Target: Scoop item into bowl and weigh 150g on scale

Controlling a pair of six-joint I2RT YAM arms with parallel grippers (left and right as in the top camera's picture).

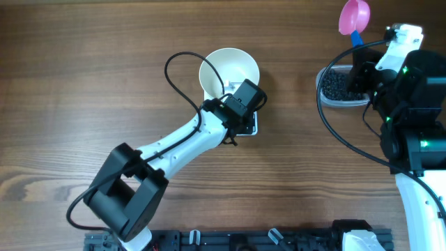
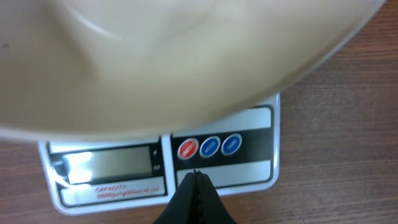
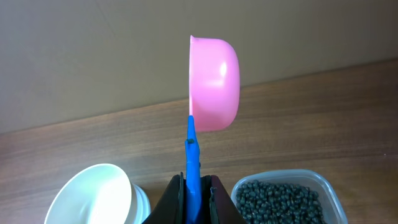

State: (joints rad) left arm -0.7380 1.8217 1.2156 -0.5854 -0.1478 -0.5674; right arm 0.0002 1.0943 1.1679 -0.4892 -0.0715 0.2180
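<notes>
Status: preparation stage; no transfer of material is visible yet.

On the left, the left tool (image 2: 196,177) has its jaws together and holds nothing; its tip sits at the front edge of the scale (image 2: 93,196), just before the buttons (image 2: 210,146), between the red one and the nearer blue one; we cannot tell whether it touches the panel. The display (image 2: 109,165) shows no digits that we can read, so we judge that switching on or zeroing is the step in hand.

At the centre, the bowl (image 1: 217,63) stands on the scale, overhanging its platform in the left wrist view; the interior looks plain white and empty in the overhead view.

On the right, the right tool (image 3: 193,183) is clamped on the blue handle (image 3: 193,152) of a pink scoop (image 3: 214,84); the scoop is raised above the wooden surface (image 1: 83,84), its cup turned on edge; no contents are visible in it. The item (image 3: 280,198) lies as a dark heap in the clear tub (image 3: 280,174), well to the right of the bowl and just below the scoop.

Done, as we judge it: bowl placed on scale; scoop gripped. Remaining: confirm a zeroed reading; dip the scoop into the tub; carry loads to the bowl; repeat until the target weight shows.
</notes>
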